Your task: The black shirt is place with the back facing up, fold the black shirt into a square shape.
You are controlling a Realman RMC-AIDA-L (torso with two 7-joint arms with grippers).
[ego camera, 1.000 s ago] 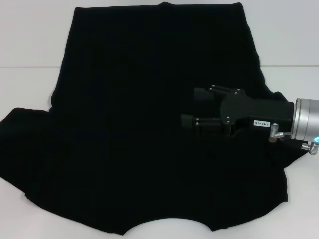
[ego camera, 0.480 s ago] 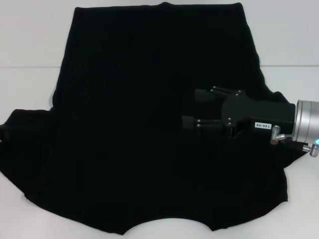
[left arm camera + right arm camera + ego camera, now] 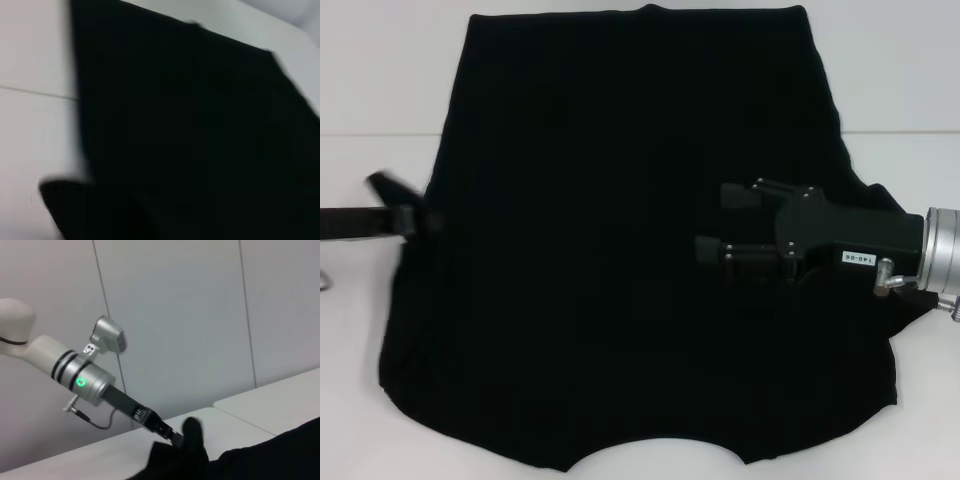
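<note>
Black shirt (image 3: 620,250) spread on the white desk (image 3: 380,70), both hands at work.

Its near hem is in full view. The right hand (image 3: 712,222) hovers over the cloth's right part, fingers apart and holding nothing. Across from it, the left hand (image 3: 408,215) grips the lifted left sleeve at the shirt's edge; blur hides its fingers. The far hem lies flat beyond both.

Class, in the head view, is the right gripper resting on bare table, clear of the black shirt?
No. The right gripper lies over the black shirt, with fabric below its fingers.
</note>
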